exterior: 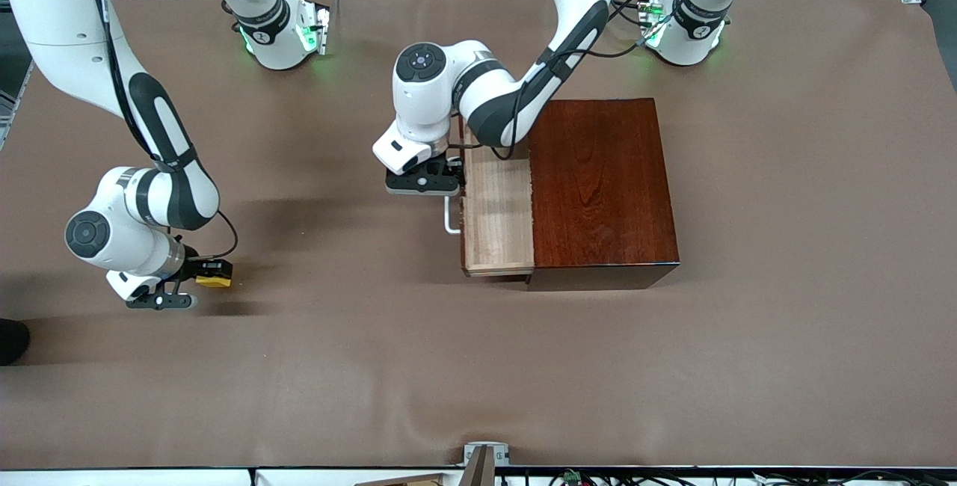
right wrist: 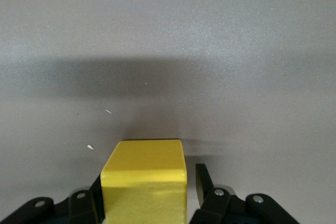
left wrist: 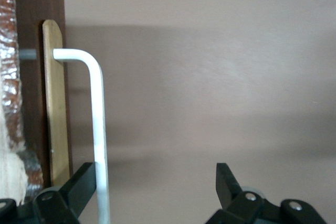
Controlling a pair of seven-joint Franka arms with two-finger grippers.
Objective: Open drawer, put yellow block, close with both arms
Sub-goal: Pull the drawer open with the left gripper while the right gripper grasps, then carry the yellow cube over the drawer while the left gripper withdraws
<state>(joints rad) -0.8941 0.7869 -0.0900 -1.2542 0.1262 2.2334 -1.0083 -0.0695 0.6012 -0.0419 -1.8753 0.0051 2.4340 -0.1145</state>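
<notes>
The drawer (exterior: 497, 209) is pulled partly out of the dark reddish-brown box (exterior: 602, 183); its pale tray shows nothing inside. My left gripper (exterior: 447, 176) is at the white handle (exterior: 451, 217), at the end farther from the front camera. In the left wrist view the handle (left wrist: 97, 124) runs just inside one finger (left wrist: 81, 184) and the left gripper (left wrist: 155, 182) is open wide. The yellow block (exterior: 214, 281) lies on the table toward the right arm's end. My right gripper (right wrist: 147, 187) straddles the block (right wrist: 144, 182), open, with a narrow gap at one finger (right wrist: 202, 182).
The brown table cover (exterior: 478, 366) spreads wide between the block and the drawer and toward the front camera. The arms' green-lit bases (exterior: 284, 37) stand along the edge farthest from the front camera.
</notes>
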